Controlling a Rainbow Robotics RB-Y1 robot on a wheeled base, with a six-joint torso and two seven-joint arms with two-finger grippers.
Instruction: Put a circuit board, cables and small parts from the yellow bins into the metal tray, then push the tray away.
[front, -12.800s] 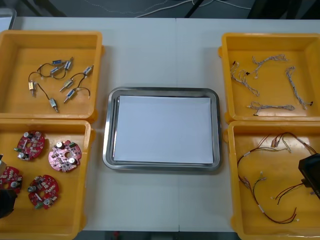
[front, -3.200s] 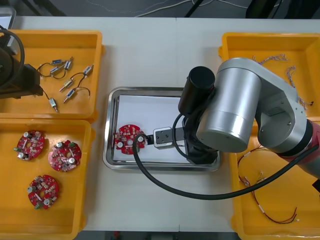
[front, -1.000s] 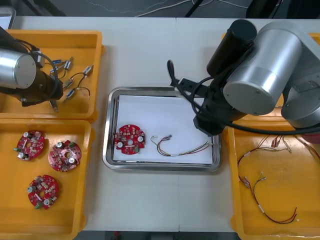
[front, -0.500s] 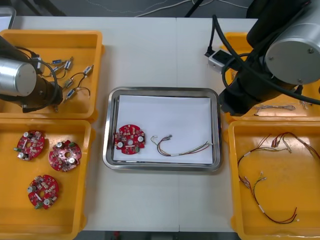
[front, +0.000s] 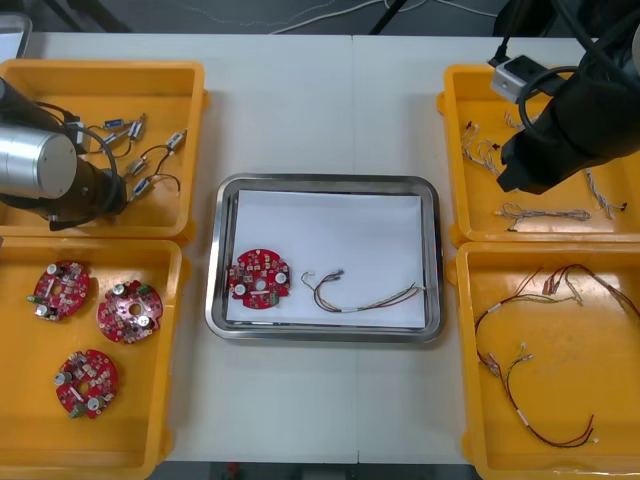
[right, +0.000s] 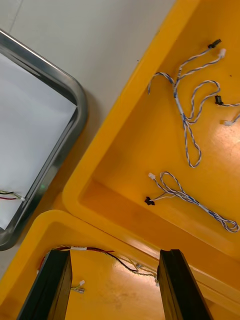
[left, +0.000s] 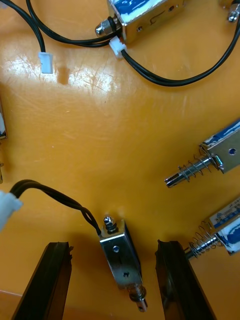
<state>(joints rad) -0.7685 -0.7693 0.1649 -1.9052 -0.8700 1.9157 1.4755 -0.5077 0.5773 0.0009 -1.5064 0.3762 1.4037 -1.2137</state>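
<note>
The metal tray (front: 325, 181), white inside, holds a round red circuit board (front: 259, 279) and a red and yellow cable (front: 360, 293). My left arm (front: 45, 175) reaches into the far left yellow bin (front: 100, 70). In its wrist view my left gripper (left: 114, 246) is open, its fingers either side of a small metal part (left: 120, 260) with a black lead, apart from it. My right arm (front: 575, 130) hangs over the far right bin (front: 540, 75). My right gripper (right: 115, 252) is open and empty above the far right bin, short of the twisted blue and white cables (right: 187, 115).
Three more circuit boards (front: 125, 312) lie in the near left bin. More small metal parts (front: 140, 150) sit beyond my left arm. Red and yellow cables (front: 530, 370) fill the near right bin. Bare table runs along the near side of the tray.
My right arm has swung from the tray's right edge out over the far right bin. The left arm has moved from the near left bin to the far left one.
</note>
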